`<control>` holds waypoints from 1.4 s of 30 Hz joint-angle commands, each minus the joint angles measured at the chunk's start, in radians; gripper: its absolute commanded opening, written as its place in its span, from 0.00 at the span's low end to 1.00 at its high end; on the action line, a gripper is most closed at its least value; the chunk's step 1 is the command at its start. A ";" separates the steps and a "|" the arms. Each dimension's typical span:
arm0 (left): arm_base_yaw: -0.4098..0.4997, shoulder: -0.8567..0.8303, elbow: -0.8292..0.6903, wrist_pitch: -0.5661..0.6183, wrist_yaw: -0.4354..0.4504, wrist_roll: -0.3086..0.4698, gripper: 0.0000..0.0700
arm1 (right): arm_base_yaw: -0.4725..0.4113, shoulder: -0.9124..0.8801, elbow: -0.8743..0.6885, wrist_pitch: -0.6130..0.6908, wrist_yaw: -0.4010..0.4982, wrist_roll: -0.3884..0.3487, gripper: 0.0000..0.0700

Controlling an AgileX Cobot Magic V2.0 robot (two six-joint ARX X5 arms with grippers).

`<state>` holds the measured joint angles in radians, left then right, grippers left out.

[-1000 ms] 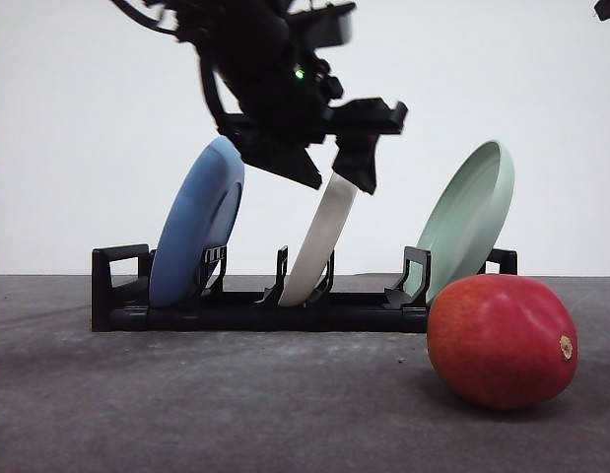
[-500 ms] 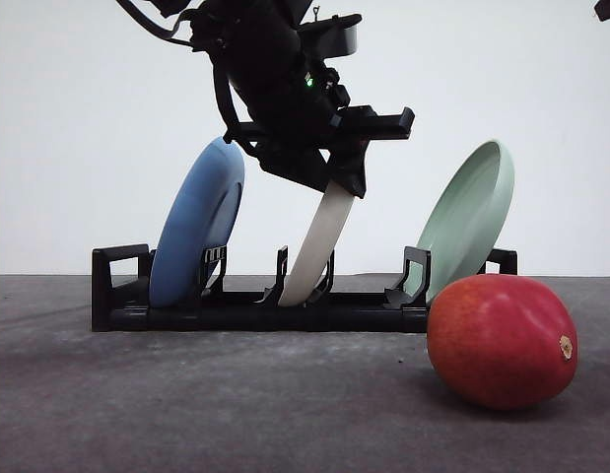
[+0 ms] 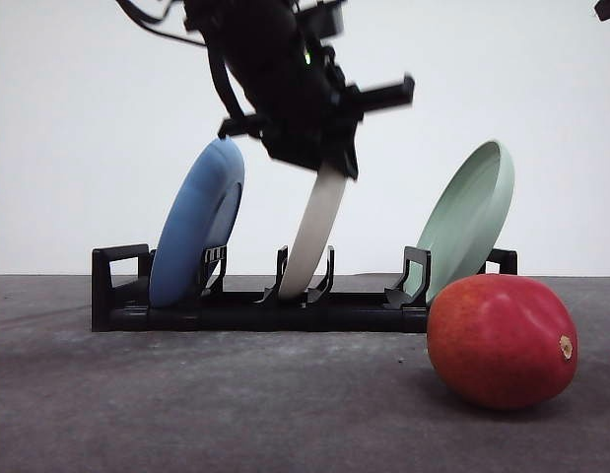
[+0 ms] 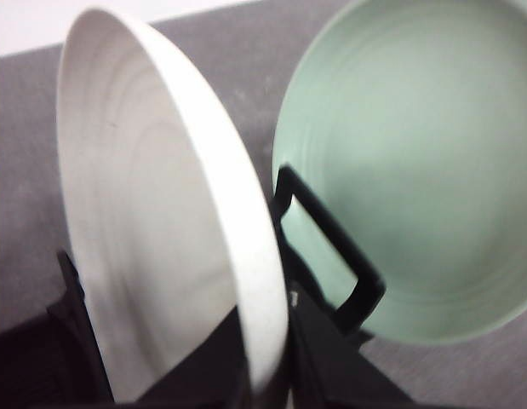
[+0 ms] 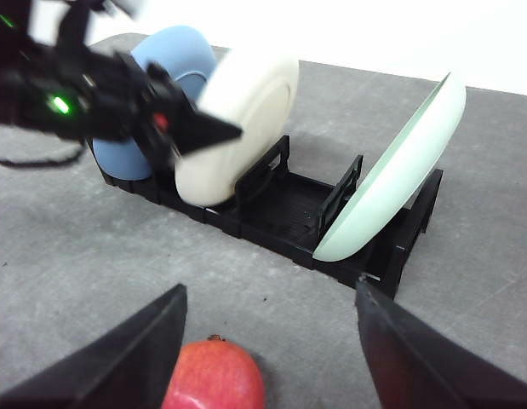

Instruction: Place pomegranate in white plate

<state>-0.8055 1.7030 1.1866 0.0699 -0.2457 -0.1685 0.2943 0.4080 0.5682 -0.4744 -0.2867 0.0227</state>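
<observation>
My left pincer [image 3: 329, 163] is clamped on the upper rim of the white plate [image 3: 314, 232], which stands nearly upright in the middle slot of the black rack [image 3: 255, 305], between the blue plate [image 3: 196, 227] and the pale green plate [image 3: 467, 222]. My right pincer [image 5: 267, 341] hangs wide open with nothing between its fingers. The pomegranate [image 3: 502, 340] lies on the grey table [image 3: 186, 394] just in front of the rack's right end, below and to the left of the right pincer.

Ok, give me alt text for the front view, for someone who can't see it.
The left gripper clamps the top edge of a white plate standing in the middle slot of a black rack, between a blue plate and a pale green plate. A red pomegranate lies on the grey table in front of the rack's right end.
</observation>
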 commanded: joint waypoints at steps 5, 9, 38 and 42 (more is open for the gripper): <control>-0.006 -0.063 0.031 -0.006 0.005 -0.081 0.02 | 0.005 0.002 0.016 0.010 0.000 0.003 0.57; -0.006 -0.112 0.031 -0.028 0.064 -0.122 0.02 | 0.005 0.002 0.016 0.010 -0.001 0.003 0.57; -0.297 -0.626 -0.294 -0.498 -0.020 0.162 0.02 | 0.005 0.002 0.016 0.010 -0.001 0.003 0.57; -0.343 -0.599 -0.304 -0.557 -0.043 0.298 0.02 | 0.005 0.002 0.016 0.010 0.000 0.003 0.57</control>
<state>-1.1331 1.0836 0.8776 -0.4946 -0.2815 0.0194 0.2943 0.4080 0.5682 -0.4744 -0.2867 0.0227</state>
